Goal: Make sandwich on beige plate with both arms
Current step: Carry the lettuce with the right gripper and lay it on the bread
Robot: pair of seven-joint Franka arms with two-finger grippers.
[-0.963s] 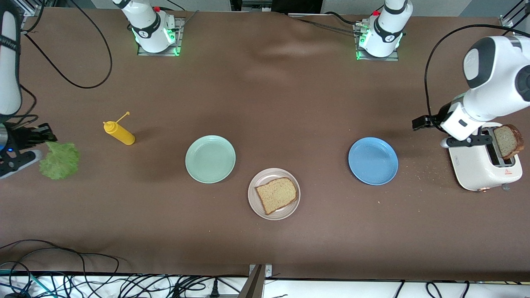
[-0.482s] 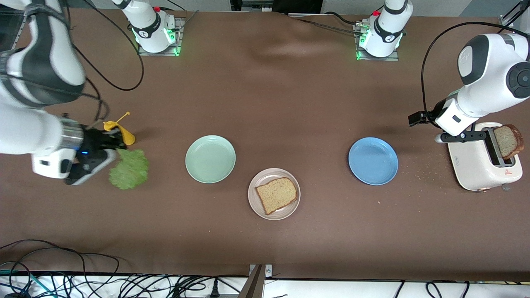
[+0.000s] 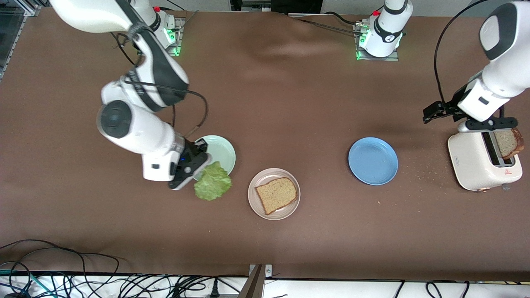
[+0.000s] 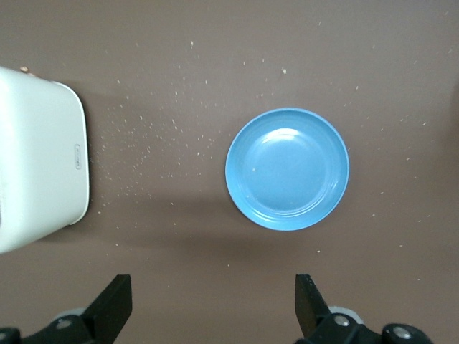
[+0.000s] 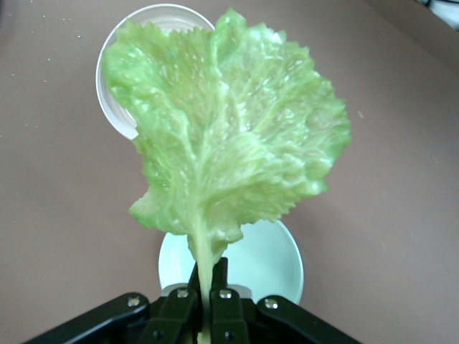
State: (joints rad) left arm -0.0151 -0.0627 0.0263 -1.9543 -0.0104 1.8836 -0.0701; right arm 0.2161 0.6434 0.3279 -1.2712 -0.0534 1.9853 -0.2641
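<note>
- Over the edge of the mint-green plate point(image 3: 219, 150), right gripper point(image 3: 201, 169) clamped tight on the stem of a lettuce leaf point(image 3: 213, 186); leaf hung out flat over the bare tabletop between that plate and the beige plate point(image 3: 254, 202).
- In the right wrist view, fingers point(image 5: 219, 287) pinched together on the pale stalk of the leaf, with the mint-green plate directly under the gripper and a rim of the beige plate peeking out past the leaf's tip.
- On the beige plate, one slice of brown bread point(image 3: 276, 194), lying flat and uncovered.
- Above the toaster point(image 3: 480, 165) at the left arm's end of the table, left gripper point(image 3: 488, 123) spread wide, holding nothing.
- In the toaster's slot, a second slice of bread point(image 3: 507, 142), sticking up.
- In the left wrist view, both fingertips point(image 4: 115, 304) well apart.
- Between the beige plate and the toaster, a blue plate point(image 3: 373, 160), with crumbs point(image 3: 422, 173) scattered on the table beside it.
</note>
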